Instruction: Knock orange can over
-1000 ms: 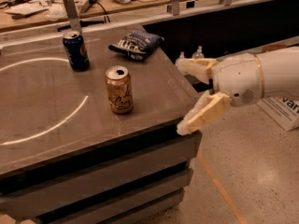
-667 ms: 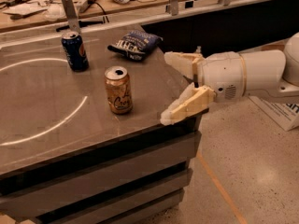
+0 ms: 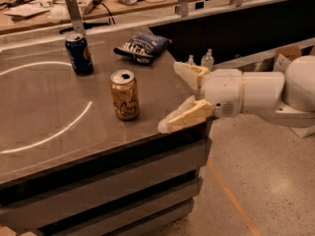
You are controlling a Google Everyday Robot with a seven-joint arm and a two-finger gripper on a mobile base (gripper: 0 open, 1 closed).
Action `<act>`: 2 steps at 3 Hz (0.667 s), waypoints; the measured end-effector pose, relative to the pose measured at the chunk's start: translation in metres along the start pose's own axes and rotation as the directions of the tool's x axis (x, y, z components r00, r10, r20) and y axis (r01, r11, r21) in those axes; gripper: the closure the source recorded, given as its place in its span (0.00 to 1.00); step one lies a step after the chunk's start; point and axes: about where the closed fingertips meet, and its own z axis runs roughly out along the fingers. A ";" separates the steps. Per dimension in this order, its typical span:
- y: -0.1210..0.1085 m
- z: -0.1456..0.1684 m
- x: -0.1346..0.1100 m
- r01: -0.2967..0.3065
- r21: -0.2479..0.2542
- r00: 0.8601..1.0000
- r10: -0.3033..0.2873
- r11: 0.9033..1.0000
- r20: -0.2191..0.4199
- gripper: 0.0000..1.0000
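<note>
We see the orange can (image 3: 124, 95) standing upright at centre frame on the bench (image 3: 49, 107) — nothing knocked yet. Our gripper (image 3: 170, 96) hovers right of it, near but apart, jaws spread open — the push is left to do.

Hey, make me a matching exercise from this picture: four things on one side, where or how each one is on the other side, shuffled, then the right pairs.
1. orange can
2. dark blue can
3. snack bag
4. gripper

A. lying flat, far right of the table
B. open, at the table's right edge
C. upright, back left
D. upright, nearest the front edge

Pairs: 1-D, 2-C, 3-A, 4-B
</note>
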 end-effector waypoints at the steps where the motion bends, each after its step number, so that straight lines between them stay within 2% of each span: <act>1: -0.018 0.017 0.020 -0.011 0.070 1.000 0.009 0.998 0.024 0.00; 2: -0.043 0.061 0.045 -0.021 0.124 0.998 0.014 0.992 0.060 0.00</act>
